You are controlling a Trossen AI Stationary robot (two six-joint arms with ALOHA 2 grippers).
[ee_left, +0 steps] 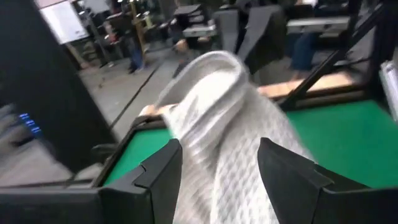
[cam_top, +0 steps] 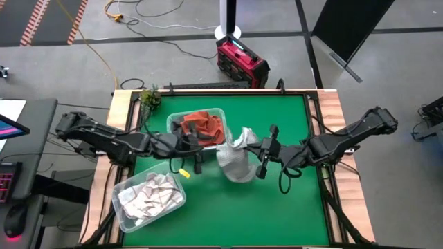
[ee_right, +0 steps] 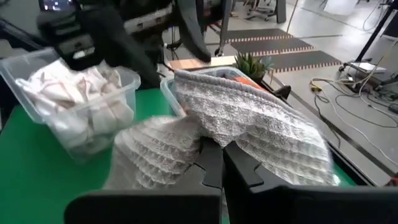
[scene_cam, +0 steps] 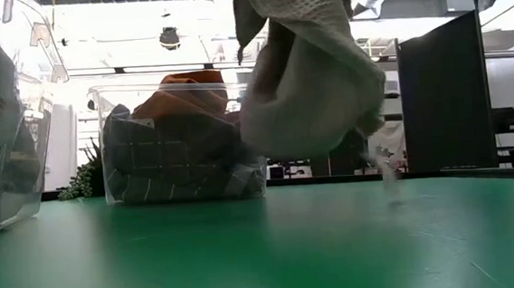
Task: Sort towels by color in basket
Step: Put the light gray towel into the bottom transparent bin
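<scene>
A light grey waffle-weave towel (cam_top: pixel 235 162) hangs over the middle of the green table, with my right gripper (ee_right: pixel 214 165) shut on it from the table's right side. My left gripper (ee_left: pixel 217 180) stands open on the towel's left side, its fingers level and pointing at the cloth; whether they touch it, I cannot tell. Behind the towel stands a clear bin (cam_top: pixel 169 117) holding rust orange-red (cam_top: pixel 204 121) and dark plaid (scene_cam: pixel 176 159) towels. A second clear bin (cam_top: pixel 121 221) near the front left holds white towels (cam_top: pixel 149 194). My right gripper pinches a bunched fold of the light grey towel (ee_right: pixel 211 134) between its two fingers, near the cloth's upper part. The fingers come in from the table's right, slanting slightly down. The towel droops slack on both sides of the fingers, its lower end (scene_cam: pixel 302 141) clear of the table.
A small green plant (cam_top: pixel 149 97) sits at the table's far left corner. A yellow tag (cam_top: pixel 183 173) hangs from a cable on my left gripper. Bare green mat (cam_top: pixel 277 214) stretches across the near and right parts of the table.
</scene>
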